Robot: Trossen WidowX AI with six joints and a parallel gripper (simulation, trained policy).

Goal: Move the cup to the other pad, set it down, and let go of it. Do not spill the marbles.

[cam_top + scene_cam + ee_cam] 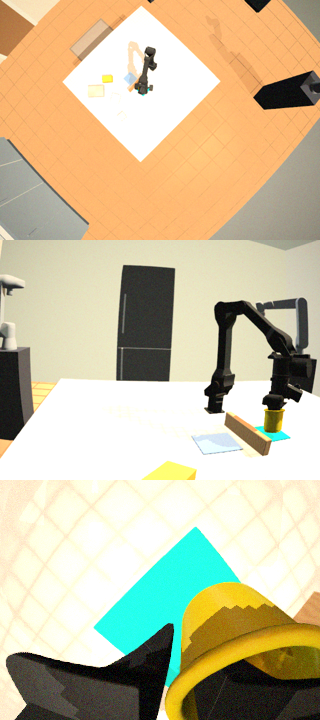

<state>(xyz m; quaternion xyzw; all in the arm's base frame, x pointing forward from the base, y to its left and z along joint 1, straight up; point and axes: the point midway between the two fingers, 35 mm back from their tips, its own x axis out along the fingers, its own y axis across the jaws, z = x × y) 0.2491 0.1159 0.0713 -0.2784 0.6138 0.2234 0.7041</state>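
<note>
The yellow cup (273, 421) (235, 610) is upright, low over the cyan pad (143, 94) (282, 437) (155, 595). I cannot tell whether its base touches the pad. My gripper (143, 89) (275, 408) (181, 630) is shut on the cup's wall at the rim, one finger inside the cup and one outside. The inside of the cup is mostly hidden by the finger, and no marbles show. The blue pad (130, 78) (217, 445) lies on the other side of the wooden barrier, with no cup on it.
The wooden barrier (131, 88) (248, 433) (311, 611) stands between the pads, close to the cup. A yellow block (107, 78) (171, 471) and a tan box (95, 90) lie beyond the blue pad. Two pale outlined shapes (115, 97) (122, 115) lie near the table's edge.
</note>
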